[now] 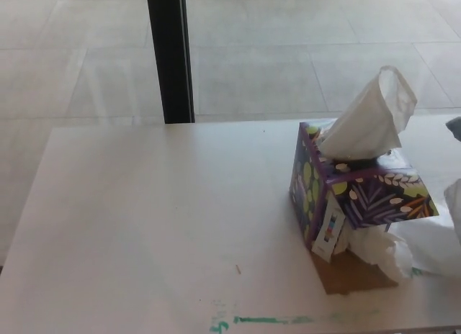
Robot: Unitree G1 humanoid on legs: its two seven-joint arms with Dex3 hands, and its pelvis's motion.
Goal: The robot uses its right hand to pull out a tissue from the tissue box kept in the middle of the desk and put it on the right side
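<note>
Lying flat beside box (360, 193): tissue (436, 240)

black post (170, 55) upright behind desk | tiled floor (288, 46) beyond | green marks (270, 320) near front edge

the tissue box (354, 197) is deep purple, printed all over with lime-green dots, white leaf sprigs and small orange touches, and a white label with coloured marks (329, 232) hangs off its near corner. the tissue (371, 119) standing out of its top is plain white, as are the crumpled tissues (403, 249) at its right, which lie partly on a brown cardboard piece (353, 274). the desk (158, 226) is pale off-white with smeared teal-green marks (259, 320) along its near edge, and beyond it are a black post (170, 55) and a light grey tiled floor (288, 46).
</note>
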